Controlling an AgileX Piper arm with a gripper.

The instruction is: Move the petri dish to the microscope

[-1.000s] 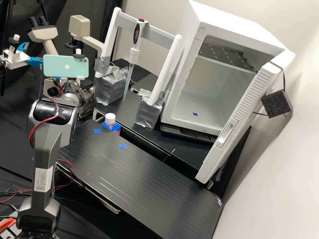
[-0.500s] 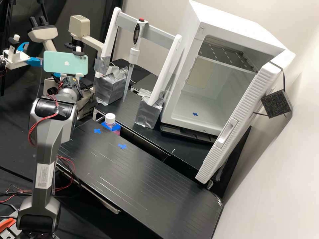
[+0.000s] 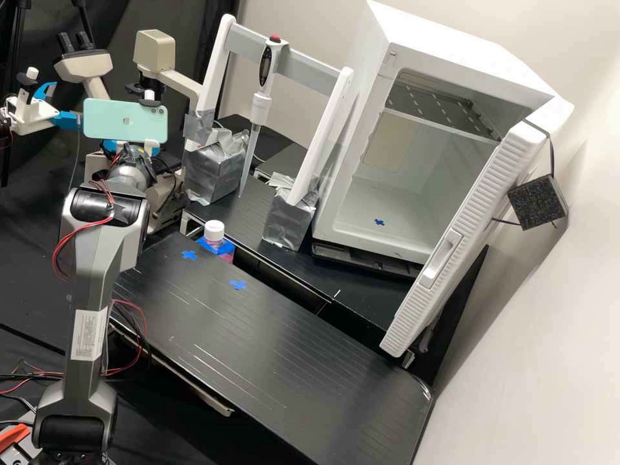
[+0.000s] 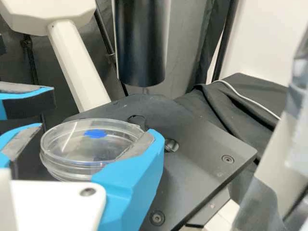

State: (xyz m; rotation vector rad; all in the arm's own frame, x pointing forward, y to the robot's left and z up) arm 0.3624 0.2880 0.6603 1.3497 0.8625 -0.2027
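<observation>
Placing looks to be the step in hand: the pincer [image 4: 98, 130] appears clamped on the dish [image 4: 72, 150], at the stage [image 4: 207, 149] of the microscope [image 3: 155, 51]. Next calls for centring it under the barrel [image 4: 142, 43], settling it flat, then releasing. One dish, one pincer, one microscope.

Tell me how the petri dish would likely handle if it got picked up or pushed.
The petri dish is probably light, since its clear walls look thin. It seems stiff rather than floppy, keeping a neat round shape, though a hard squeeze might crack it. Its smooth, glossy rim could make it slippery.
</observation>
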